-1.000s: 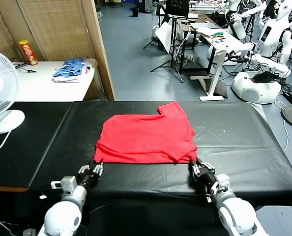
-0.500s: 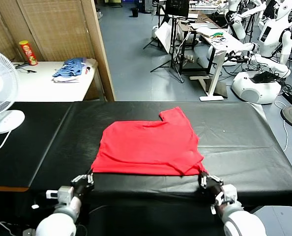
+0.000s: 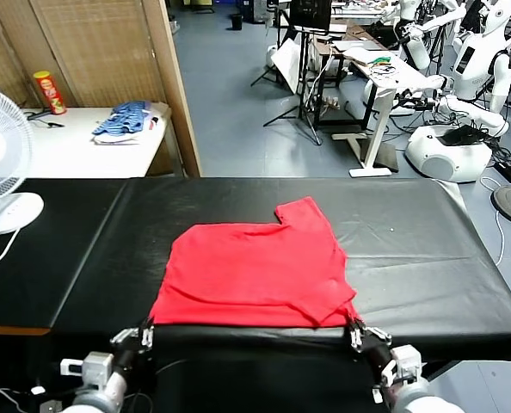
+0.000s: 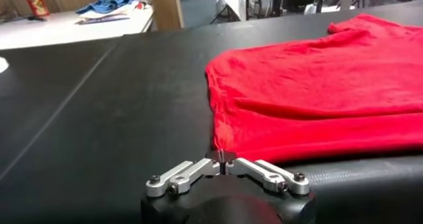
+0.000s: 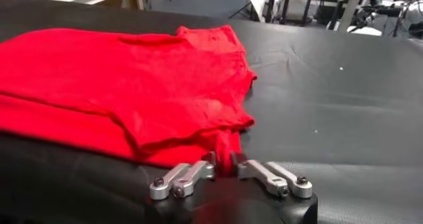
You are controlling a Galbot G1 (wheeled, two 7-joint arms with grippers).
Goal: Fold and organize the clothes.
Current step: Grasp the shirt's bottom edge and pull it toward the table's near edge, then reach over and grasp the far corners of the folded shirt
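Lying folded in the middle of the head frame, the red T-shirt (image 3: 254, 274) rests flat on the black table (image 3: 427, 258), one sleeve poking up toward the upper centre and its near hem running along the table's front edge. Bare black cloth stretches wide to the frame's left and right of the shirt, and a band stays free behind it up to the far edge. At lower left, the left gripper (image 3: 142, 335) sits at the shirt's near left corner; its wrist view shows the fingertips drawn together right at that corner (image 4: 223, 154), though whether they pinch fabric cannot be told. At lower right, the right gripper (image 3: 356, 334) meets the near right corner, its fingers (image 5: 246, 168) slightly parted with a red fold (image 5: 225, 154) between them.
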